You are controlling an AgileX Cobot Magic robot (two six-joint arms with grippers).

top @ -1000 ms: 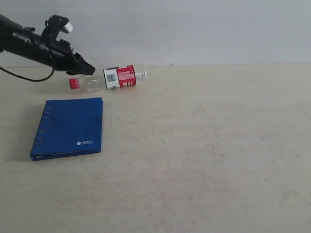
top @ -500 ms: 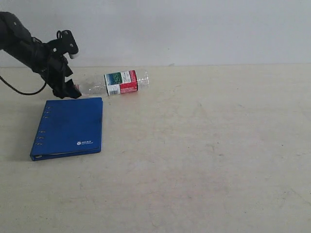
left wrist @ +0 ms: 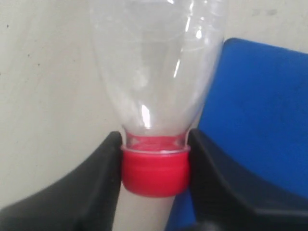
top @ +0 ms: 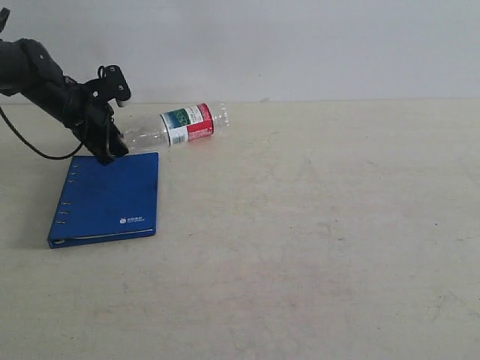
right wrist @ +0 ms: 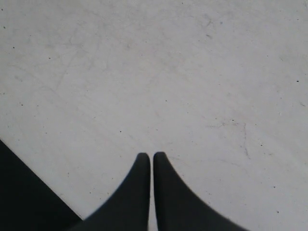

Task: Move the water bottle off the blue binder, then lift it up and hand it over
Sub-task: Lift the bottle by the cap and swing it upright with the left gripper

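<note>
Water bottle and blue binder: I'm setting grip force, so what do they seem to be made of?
The water bottle looks like clear glossy plastic: the table shows through it and highlights glint on its shoulder. Its cap seems smooth opaque red plastic. The blue binder has a matte dark-blue cover, perhaps plastic or coated board; the look leaves that open.

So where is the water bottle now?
Exterior view, upper left: the water bottle lies on its side just beyond the far edge of the blue binder, its red cap held in the left gripper.
</note>
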